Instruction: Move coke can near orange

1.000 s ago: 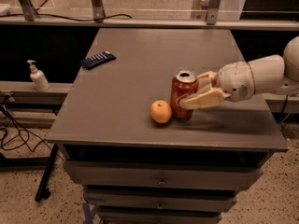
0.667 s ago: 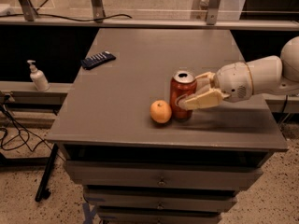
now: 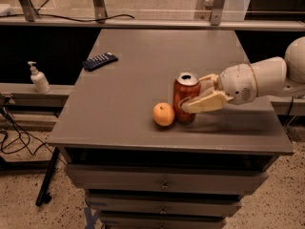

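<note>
The coke can (image 3: 185, 95), red with a silver top, stands upright on the grey table (image 3: 133, 104) near its front edge. The orange (image 3: 163, 114) lies just left of the can, almost touching it. My gripper (image 3: 194, 93) reaches in from the right at can height. Its cream fingers (image 3: 206, 102) sit on the near and far sides of the can, opening to release it. The far finger is partly hidden behind the can.
A dark remote-like object (image 3: 100, 60) lies at the table's back left. A white pump bottle (image 3: 39, 78) stands on a lower ledge to the left. Drawers (image 3: 164, 182) sit under the tabletop. A railing runs behind the table.
</note>
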Available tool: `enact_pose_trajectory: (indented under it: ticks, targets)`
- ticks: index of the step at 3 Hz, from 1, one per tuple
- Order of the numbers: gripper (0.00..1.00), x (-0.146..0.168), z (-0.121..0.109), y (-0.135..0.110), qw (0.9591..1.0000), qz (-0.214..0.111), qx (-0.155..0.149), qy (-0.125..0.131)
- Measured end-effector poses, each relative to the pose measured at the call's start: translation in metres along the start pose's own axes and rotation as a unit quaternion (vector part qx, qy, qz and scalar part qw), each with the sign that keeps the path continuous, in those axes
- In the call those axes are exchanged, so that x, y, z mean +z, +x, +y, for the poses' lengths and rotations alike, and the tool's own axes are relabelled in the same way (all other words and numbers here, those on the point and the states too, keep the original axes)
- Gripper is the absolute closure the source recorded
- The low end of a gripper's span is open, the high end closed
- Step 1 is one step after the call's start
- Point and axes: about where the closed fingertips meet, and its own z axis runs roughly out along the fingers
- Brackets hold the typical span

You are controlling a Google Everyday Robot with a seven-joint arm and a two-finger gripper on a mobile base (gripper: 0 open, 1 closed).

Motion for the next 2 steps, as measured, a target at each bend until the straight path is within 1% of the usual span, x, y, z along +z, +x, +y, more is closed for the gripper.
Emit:
enact_pose_trajectory:
  ticks: [1, 2]
  targets:
    - [0.13, 0.0002, 0.0002, 0.0017, 0.9998, 0.001, -0.007, -0.018]
    - [0.00, -0.0028, -0.0005, 0.0030, 0.9995, 0.003, -0.010, -0.029]
